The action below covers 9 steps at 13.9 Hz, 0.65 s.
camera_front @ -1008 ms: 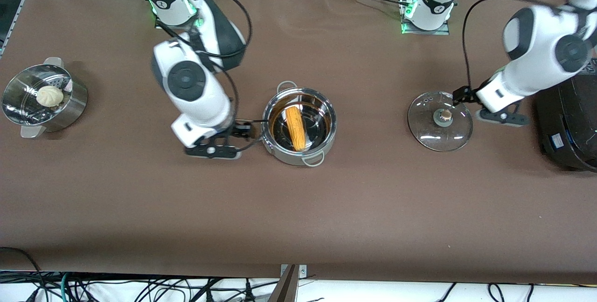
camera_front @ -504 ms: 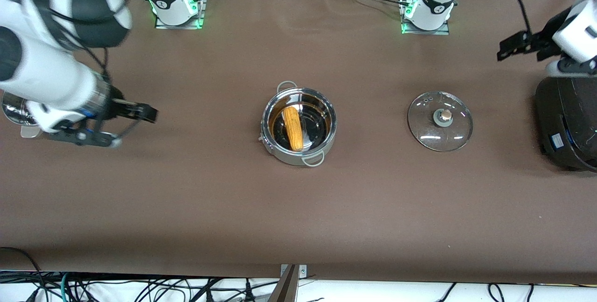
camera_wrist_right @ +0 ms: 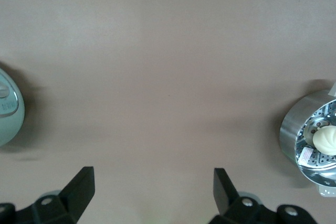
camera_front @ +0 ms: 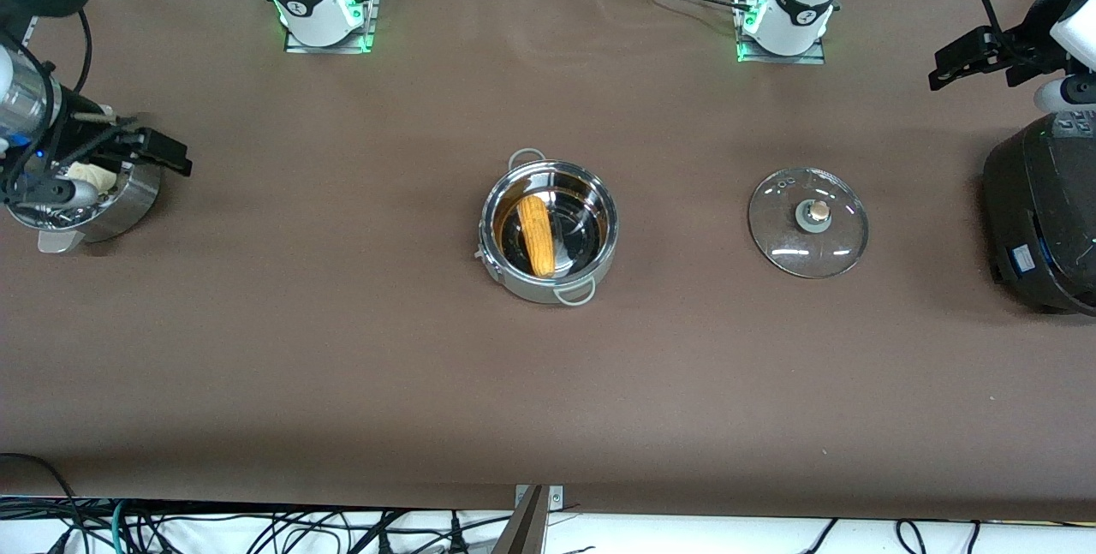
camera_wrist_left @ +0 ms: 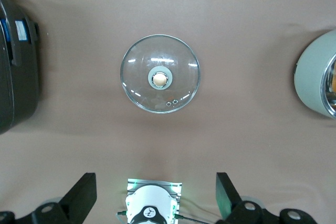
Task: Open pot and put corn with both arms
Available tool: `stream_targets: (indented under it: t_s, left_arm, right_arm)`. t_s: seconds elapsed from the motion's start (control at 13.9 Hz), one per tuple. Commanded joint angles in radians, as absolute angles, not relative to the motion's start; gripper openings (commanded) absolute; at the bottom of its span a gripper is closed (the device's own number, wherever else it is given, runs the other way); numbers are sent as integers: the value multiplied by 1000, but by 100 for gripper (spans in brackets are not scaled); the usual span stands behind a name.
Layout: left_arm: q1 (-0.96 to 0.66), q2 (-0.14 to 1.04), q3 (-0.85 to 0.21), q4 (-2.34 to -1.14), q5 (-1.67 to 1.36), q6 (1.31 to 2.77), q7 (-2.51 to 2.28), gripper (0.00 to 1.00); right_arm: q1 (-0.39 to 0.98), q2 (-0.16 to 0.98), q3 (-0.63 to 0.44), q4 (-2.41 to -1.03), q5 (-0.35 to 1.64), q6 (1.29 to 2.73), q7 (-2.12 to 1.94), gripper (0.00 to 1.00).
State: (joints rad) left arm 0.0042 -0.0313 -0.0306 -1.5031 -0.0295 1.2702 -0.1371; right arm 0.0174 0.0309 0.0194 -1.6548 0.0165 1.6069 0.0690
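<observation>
Both end effectors wide open, empty; front and left wrist views show corn (camera_front: 539, 235) in pot (camera_front: 548, 233).

Both arms are raised high and drawn out to their own ends of the table. The left gripper (camera_front: 976, 59) hangs with its fingers (camera_wrist_left: 84, 195) spread wide (nothing between them). The right gripper (camera_front: 158, 151) is likewise parted and empty, fingers (camera_wrist_right: 81, 184) well apart.
</observation>
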Motion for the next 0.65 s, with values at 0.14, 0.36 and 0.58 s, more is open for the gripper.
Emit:
stream_targets:
  t_s: [0.14, 0.36, 0.58]
  left_arm:
    - [20, -44, -51, -1538, -52, 1290, -178, 100]
    - [28, -80, -63, -1621, -52, 1360, -178, 100]
    - [52, -87, -81, -1646, -40, 1400, -166, 100]
  right_arm:
    - [-43, -22, 114, -1704, 5, 1648, 63, 100]
    - [-41, -14, 91, -1683, 3, 1654, 63, 100]
    - [-40, -12, 91, -1683, 2, 1657, 67, 100]
